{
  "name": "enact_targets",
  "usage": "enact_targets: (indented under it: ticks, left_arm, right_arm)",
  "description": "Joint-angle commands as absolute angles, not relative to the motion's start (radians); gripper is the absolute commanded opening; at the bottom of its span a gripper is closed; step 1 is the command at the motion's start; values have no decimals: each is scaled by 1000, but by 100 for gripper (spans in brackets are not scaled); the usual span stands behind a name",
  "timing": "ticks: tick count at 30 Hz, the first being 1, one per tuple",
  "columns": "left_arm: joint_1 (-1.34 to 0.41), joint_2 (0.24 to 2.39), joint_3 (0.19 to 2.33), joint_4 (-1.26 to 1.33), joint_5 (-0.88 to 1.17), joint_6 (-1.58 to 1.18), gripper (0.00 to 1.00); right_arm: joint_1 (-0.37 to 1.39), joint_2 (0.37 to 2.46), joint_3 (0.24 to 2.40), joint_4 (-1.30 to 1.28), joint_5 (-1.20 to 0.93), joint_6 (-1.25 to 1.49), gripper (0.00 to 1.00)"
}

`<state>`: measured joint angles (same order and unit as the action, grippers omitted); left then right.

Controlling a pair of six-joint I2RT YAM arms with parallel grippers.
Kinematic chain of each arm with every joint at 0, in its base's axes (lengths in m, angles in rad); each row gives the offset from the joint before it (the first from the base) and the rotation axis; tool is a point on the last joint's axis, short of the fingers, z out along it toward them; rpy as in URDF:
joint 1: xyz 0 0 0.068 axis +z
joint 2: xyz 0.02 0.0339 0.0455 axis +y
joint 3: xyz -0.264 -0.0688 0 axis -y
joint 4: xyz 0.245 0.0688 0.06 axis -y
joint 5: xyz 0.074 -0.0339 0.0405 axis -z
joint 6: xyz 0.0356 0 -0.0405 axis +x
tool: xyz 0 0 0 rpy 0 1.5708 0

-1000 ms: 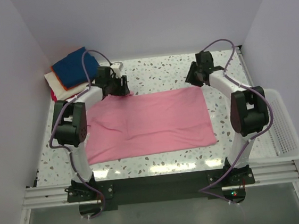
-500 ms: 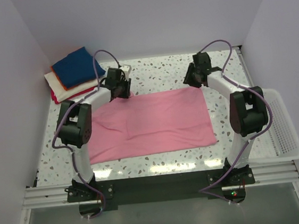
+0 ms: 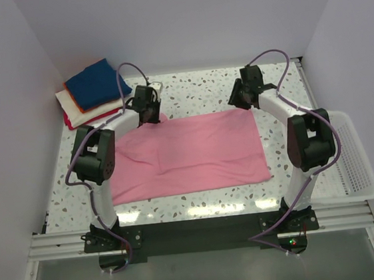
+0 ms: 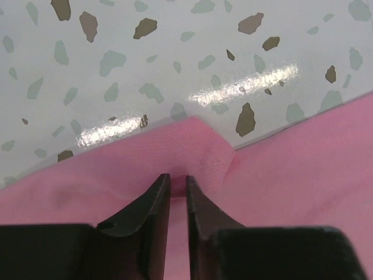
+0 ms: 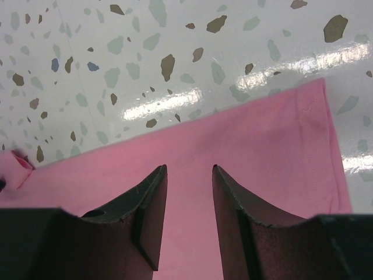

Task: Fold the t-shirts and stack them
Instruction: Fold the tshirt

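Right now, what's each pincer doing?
Left pincer: closed, pinching the far edge of the shirt.
Right pincer: open, holding nothing, over the shirt.

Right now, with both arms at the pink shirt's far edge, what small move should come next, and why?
Probably lower the right gripper and close it on the pink shirt near its far right corner: its jaws hang open over the cloth, while the left gripper pinches the puckered far left corner.

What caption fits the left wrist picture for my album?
Left tool pinching the edge of the pink shirt on the speckled table.
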<state>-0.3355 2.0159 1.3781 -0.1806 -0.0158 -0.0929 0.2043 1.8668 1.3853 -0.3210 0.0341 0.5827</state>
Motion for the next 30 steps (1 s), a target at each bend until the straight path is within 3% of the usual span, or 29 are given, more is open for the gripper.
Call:
enact_targets:
  ticks: [1,2,6,20,30]
  left_arm:
    - [-341,2005,1390,-169,-52,-112,25]
    - [-341,1997,1387,-166,-60,-115,41]
    - [-341,1965,1381,-156,-72,-104,58]
    - [-364,1944,1364,-143,-9,-48,68]
    - [-367,2005,1397,-175,-74,-54,63]
  right_arm:
    - [212,1798,1390,-299,44,569,40]
    - [212,1798,1388,-299,44,566,40]
    - [213,1798,1390,-295,43,568,41]
    - [216,1799,1390,-293,49,568,40]
    - [218,1809,1391,-296,55,563,40]
